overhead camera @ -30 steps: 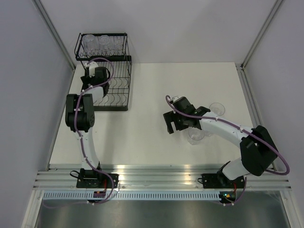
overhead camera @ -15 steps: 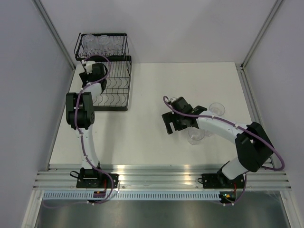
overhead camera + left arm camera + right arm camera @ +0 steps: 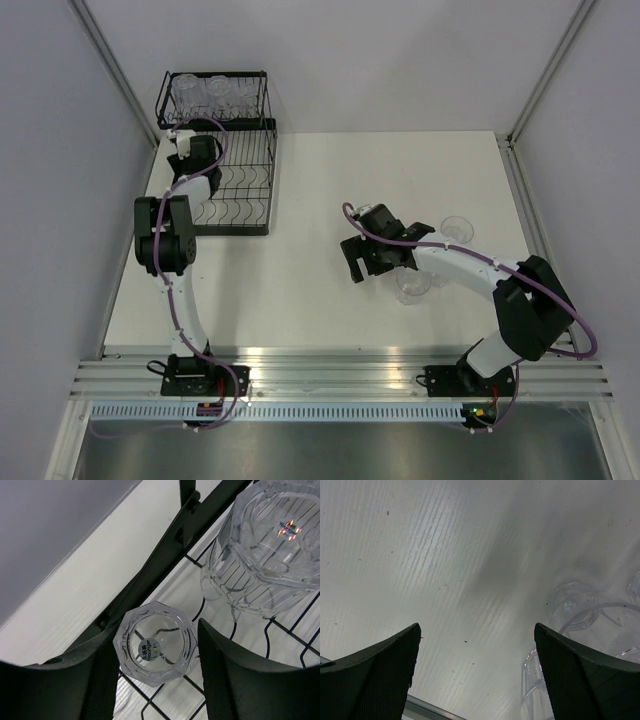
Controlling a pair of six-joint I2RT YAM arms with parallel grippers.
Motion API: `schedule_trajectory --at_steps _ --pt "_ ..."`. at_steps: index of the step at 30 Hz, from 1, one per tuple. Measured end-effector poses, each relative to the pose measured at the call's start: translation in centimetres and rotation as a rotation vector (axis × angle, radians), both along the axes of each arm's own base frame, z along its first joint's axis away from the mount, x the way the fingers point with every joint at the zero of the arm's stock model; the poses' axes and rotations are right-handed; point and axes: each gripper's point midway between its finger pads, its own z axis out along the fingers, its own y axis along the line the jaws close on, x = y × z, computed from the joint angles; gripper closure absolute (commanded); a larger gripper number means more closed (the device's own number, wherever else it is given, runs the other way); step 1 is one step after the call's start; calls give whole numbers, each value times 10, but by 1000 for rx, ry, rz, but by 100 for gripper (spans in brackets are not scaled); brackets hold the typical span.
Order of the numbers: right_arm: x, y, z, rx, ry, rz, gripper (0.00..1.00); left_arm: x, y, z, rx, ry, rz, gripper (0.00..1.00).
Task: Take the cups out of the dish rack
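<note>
**White table, grey walls: left claw clamped on a cup in the rack**

White table (image 3: 320, 190), plain grey walls around it. The dish rack (image 3: 252, 175) sits at your far left corner: black wire, two tiers. Your left arm reaches into it from the near side.

Left gripper (image 3: 157, 632): its fingers (image 3: 97, 680) press on both sides of one cup (image 3: 154, 650). No gap shows on either side, so call it clamped on that cup. The cup is on the rack's wire floor, close to the black frame bar. You see it end on, with a small round label at its centre. Can't tell if it is mouth up or mouth down.

A second cup (image 3: 265, 550) sits near it on the same wires, up and to the right in the wrist view, apart from the fingers. The rack's upper tier holds a row of more cups (image 3: 213, 92). They are too blurred to count.

Your right arm is over the middle of the table, well apart from the rack. Right gripper (image 3: 476, 627): fingers spread wide, nothing between them, bare table below.

Loose cups (image 3: 457, 229) stand on the right half of the table, just beside the right forearm. One of them (image 3: 411, 284) is partly under the arm. The right wrist view shows clear cups at its lower right, next to the right finger. Can't tell whether any touches it.
</note>
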Motion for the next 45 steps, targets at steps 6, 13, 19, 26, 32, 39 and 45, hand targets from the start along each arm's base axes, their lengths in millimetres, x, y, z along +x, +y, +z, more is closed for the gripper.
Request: schedule_trajectory --at_steps 6,13,19,26,32,39,45 --pt "1 2 1 10 -6 3 2 -47 -6 5 -52 49 33 98" --pt "7 12 22 96 -76 9 2 -97 -51 64 -125 -54 11 98" --pt "-2 23 48 265 -157 27 2 -139 -145 117 -297 -222 -193 98" --pt "-33 46 84 631 -235 77 2 -199 -237 93 -707 -302 -454 98" --pt "-55 69 89 880 -160 116 2 -259 -295 48 -1053 -279 -589 98" --pt "-63 84 106 1017 -131 160 2 -285 -327 80 -1312 -383 -677 98" --pt "-64 94 111 1049 -131 181 7 -302 -355 104 -1455 -410 -756 98"
